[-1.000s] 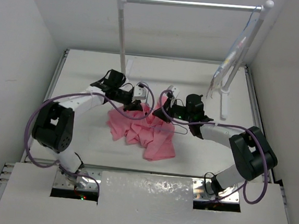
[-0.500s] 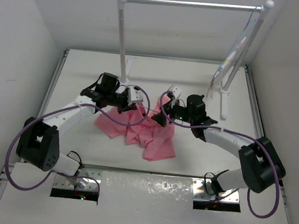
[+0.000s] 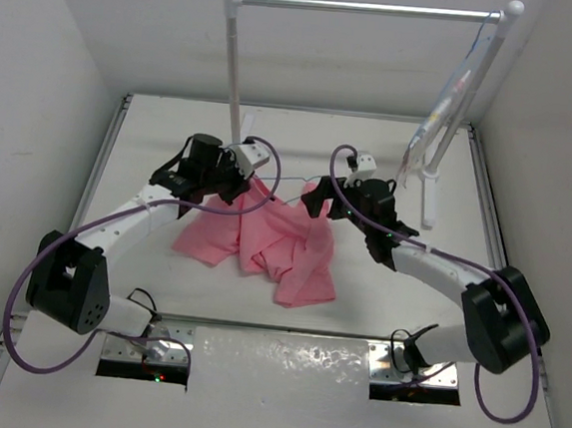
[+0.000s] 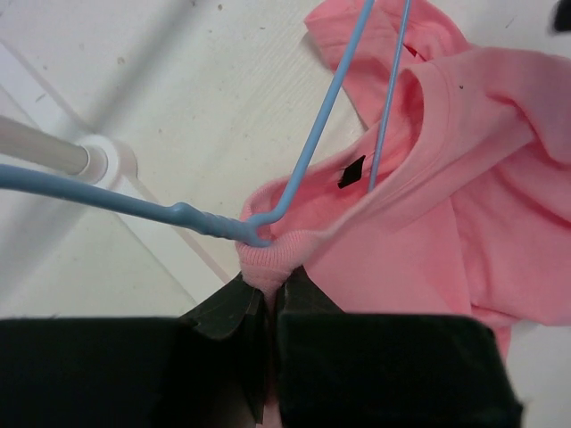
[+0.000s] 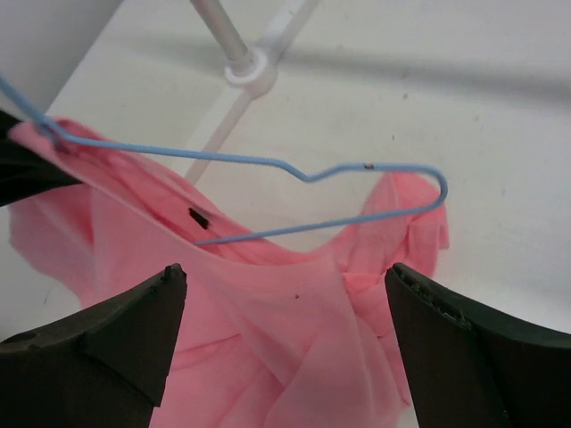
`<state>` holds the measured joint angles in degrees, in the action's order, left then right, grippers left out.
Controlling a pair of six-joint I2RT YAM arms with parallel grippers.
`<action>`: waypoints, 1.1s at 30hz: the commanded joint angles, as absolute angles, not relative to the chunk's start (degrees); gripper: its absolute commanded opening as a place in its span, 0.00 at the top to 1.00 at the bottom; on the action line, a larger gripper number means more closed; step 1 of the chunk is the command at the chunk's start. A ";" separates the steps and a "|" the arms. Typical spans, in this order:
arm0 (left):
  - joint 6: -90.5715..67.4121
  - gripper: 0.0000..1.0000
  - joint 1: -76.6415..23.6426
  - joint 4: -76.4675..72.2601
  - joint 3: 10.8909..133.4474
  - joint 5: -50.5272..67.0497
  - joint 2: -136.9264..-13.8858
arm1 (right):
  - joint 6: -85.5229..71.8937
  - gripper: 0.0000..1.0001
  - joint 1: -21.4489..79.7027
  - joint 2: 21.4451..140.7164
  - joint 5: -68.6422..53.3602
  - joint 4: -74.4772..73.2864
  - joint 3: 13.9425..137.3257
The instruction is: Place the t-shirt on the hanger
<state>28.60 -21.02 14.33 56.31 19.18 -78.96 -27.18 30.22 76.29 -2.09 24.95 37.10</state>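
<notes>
The salmon-pink t-shirt (image 3: 269,241) lies crumpled on the white table between both arms. My left gripper (image 3: 238,184) is shut on the ribbed collar (image 4: 268,260), just below the hanger's twisted neck. The pale blue wire hanger (image 4: 314,147) runs into the neck opening beside the black label. In the right wrist view the hanger (image 5: 268,161) lies across the t-shirt (image 5: 294,343), its far shoulder end bare against the fabric. My right gripper (image 5: 285,283) hovers open above the shirt, fingers wide apart and holding nothing. It also shows from above (image 3: 317,203).
A white clothes rack stands at the back, with a left pole (image 3: 235,64), a top bar (image 3: 369,8) and a right pole (image 3: 469,95). A white printed cloth (image 3: 441,109) hangs by the right pole. The rack's foot (image 5: 251,68) is close behind the shirt. White walls enclose the table.
My right gripper has opened wide and let go. My left gripper has pulled the collar up and toward the back, and the shirt has spread out more.
</notes>
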 commanded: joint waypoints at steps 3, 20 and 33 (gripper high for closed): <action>21.54 1.00 -20.92 10.72 55.11 16.87 -76.11 | -37.26 0.15 33.21 87.08 0.79 33.82 41.30; 18.64 1.00 -20.04 8.79 56.59 16.61 -79.36 | -29.88 1.00 40.69 110.19 0.27 32.60 59.59; 16.79 1.00 -17.58 5.27 55.81 15.12 -83.76 | -29.79 1.00 42.45 96.23 3.08 44.56 37.09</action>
